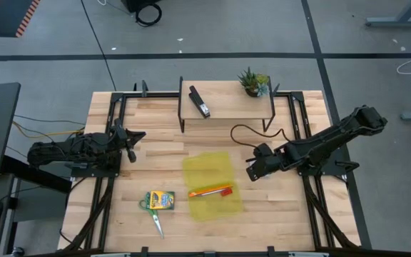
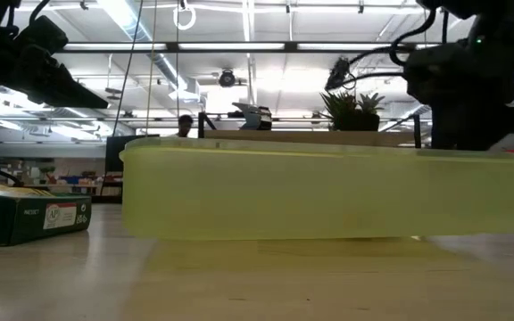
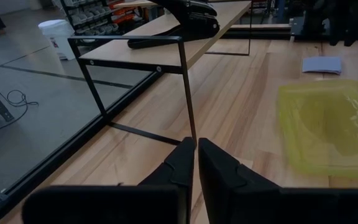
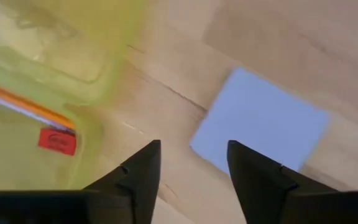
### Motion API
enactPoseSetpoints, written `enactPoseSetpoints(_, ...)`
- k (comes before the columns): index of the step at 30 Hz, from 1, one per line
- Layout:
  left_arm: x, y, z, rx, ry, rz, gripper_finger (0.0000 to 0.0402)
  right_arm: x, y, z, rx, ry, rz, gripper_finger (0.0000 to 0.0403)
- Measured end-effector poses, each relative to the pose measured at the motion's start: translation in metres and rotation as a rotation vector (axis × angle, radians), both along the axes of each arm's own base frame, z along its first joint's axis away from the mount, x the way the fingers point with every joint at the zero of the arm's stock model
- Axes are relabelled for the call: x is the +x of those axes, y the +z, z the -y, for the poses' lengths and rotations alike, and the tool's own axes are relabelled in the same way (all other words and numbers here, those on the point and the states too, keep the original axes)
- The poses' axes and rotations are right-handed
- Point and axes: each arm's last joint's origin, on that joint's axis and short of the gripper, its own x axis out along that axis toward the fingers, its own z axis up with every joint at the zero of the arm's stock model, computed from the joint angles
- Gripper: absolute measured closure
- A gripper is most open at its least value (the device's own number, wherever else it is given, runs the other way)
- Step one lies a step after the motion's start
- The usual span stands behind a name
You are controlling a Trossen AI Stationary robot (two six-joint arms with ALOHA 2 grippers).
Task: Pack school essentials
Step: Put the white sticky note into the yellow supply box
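Right gripper: I see my right gripper (image 1: 253, 173) hanging just off the right side of the translucent yellow-green plastic tray (image 1: 207, 168), near mid-table. Its dark fingers (image 4: 138, 171) are spread apart with nothing between them.
Under the right gripper: the wrist view looks down on the pale lavender-blue square notepad (image 4: 260, 120), flat on the wooden table top (image 1: 155, 153) beside the tray's edge. The fingers are not touching it.
Left gripper: my left gripper (image 1: 135, 137) waits at the table's left side, well apart from the tray. Its two fingers (image 3: 182, 168) are pressed together, gripping nothing.
Tray contents: the thin orange pencils (image 1: 209, 191) lie across the tray's near part, with the small red piece (image 4: 58, 140) just beside them. From here I cannot pick out a purple pen.
Still outside the tray: the yellow-green crayon box (image 1: 160, 199) lies flat on the table to the tray's left. The green-handled scissors (image 1: 153, 214) are touching or partly under it, blades pointing toward the table's near edge.
Shelf: a black stapler (image 1: 200, 102) and a small green potted plant (image 1: 253, 83) stand on the low wooden riser with black wire legs (image 1: 227, 100) at the far side.
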Motion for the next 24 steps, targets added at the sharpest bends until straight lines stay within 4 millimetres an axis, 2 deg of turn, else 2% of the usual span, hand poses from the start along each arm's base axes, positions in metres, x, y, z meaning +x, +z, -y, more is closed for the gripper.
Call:
enactPoseSetpoints(8, 0.000, 0.000, 0.000, 0.000, 0.000, 0.000, 0.0361, -0.007, -0.003, 0.002, 0.039, -0.140, -0.068, 0.0140)
enactPoseSetpoints(16, 0.000, 0.000, 0.000, 0.000, 0.000, 0.000, 0.0369, -0.010, -0.003, 0.003, 0.028, -0.144, -0.097, 0.0071)
enactPoseSetpoints(24, 0.000, 0.000, 0.000, 0.000, 0.000, 0.000, 0.0366, -0.016, -0.005, 0.005, 0.037, -0.260, -0.136, 0.0023)
